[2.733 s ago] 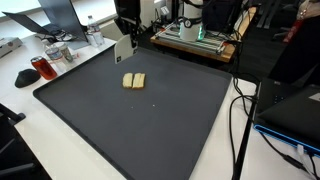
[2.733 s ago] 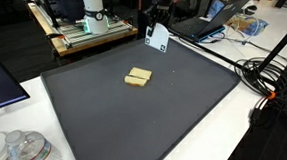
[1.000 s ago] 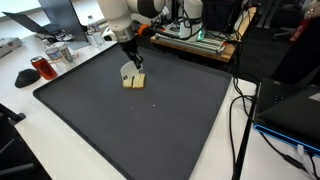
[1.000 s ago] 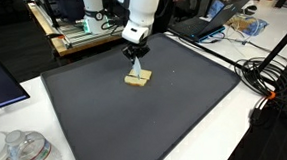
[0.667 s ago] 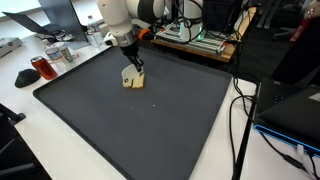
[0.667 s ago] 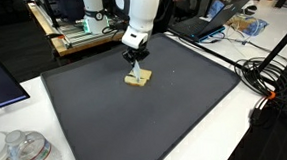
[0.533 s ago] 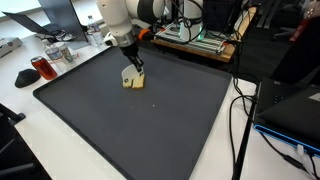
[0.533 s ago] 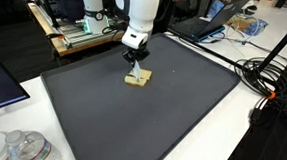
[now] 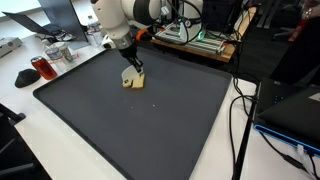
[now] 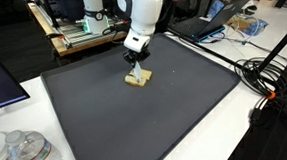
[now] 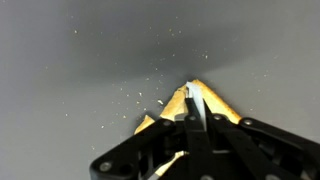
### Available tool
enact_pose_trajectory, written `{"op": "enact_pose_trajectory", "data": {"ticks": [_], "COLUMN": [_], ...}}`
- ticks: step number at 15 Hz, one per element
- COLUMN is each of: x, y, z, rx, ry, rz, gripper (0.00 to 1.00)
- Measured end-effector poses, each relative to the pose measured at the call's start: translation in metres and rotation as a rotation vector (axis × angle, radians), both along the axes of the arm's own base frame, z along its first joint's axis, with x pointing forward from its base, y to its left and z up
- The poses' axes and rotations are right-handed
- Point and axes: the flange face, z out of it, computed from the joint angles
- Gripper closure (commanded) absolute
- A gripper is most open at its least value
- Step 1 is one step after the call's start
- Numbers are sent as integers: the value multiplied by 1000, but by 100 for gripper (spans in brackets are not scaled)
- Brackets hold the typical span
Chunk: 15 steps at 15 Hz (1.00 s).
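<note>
Pale yellow blocks, two of them side by side and touching, lie flat on the far half of a dark grey mat that covers most of the white tabletop. In an exterior view, nearest the camera, a clear plastic container stands on the tabletop off the mat's near left corner, and black cables run along its right edge. At mid-depth the blocks sit under the gripper, which comes straight down from the white arm. Its jaws are pressed together with a thin white card between them, and the tip stands at the blocks' top face. In the wrist view the closed gripper covers part of the blocks, and pale crumbs dot the mat just beside them. Farther back, a red can stands left of the mat, and a wooden rack with equipment lies beyond its far edge.
</note>
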Motion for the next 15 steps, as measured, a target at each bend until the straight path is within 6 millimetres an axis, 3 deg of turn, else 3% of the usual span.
{"op": "enact_pose_trajectory", "data": {"ticks": [15], "x": [22], "y": [-3], "z": [-1], "rx": [9], "ry": [32], "rz": [46], "gripper": [99]}}
